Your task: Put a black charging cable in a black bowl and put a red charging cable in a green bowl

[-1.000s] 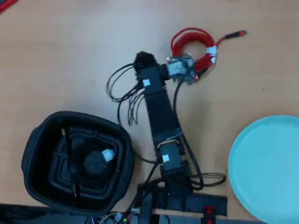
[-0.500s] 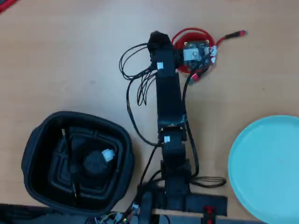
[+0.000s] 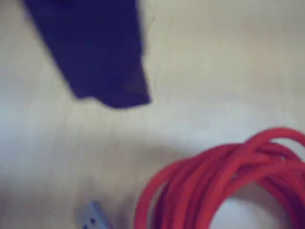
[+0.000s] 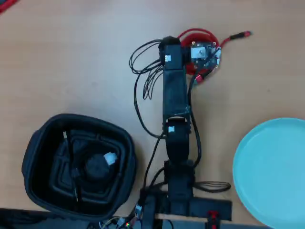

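With the black charging cable (image 4: 97,164) already in the black bowl (image 4: 35,143), we hover over the red charging cable (image 4: 190,36) at twelve o'clock, jaws' gap unreadable, needing descent and closure.

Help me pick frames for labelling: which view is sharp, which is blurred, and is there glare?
Wrist view: heavily out of focus; the red charging cable and a dark hand part show only as soft shapes. Overhead view: mildly soft but readable, even lighting, no strong glare on the green bowl or black bowl.
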